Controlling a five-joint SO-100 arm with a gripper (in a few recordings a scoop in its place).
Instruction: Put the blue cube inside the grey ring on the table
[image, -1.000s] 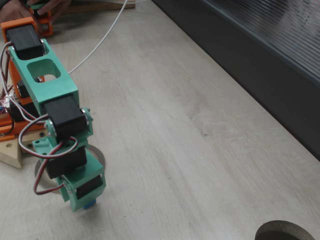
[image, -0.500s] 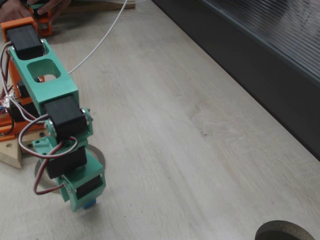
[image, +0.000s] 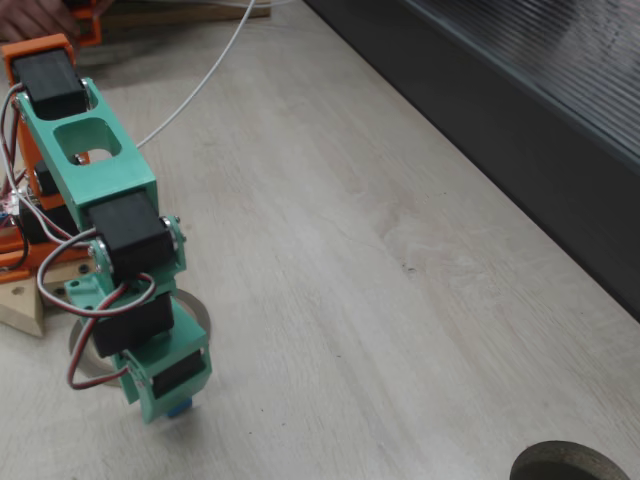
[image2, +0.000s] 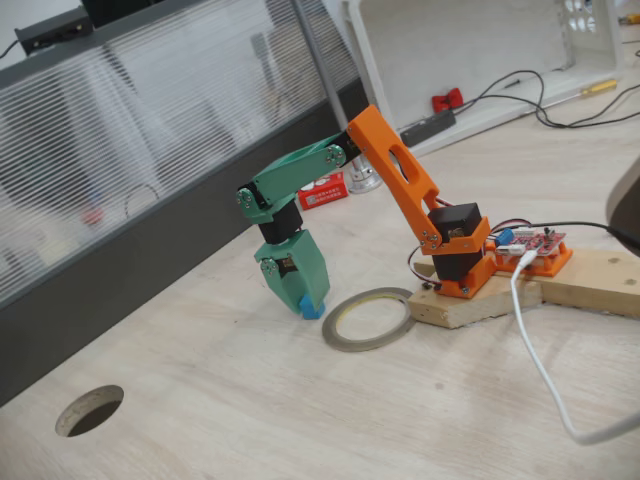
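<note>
The blue cube (image2: 311, 309) sits between the tips of my green gripper (image2: 306, 303), which is shut on it and points straight down, low over the table (image2: 250, 420). In a fixed view only a sliver of the blue cube (image: 180, 408) peeks out below the gripper (image: 172, 400). The grey ring (image2: 368, 319) lies flat on the table just right of the cube, which is outside it. In a fixed view the arm hides most of the grey ring (image: 197, 316).
A dark round disc-like hole (image2: 90, 410) lies at the front left, also seen as a dark round disc (image: 570, 462). The dark ribbed panel (image: 560, 90) borders the table. A white cable (image2: 545, 370) runs from the wooden base (image2: 520, 290).
</note>
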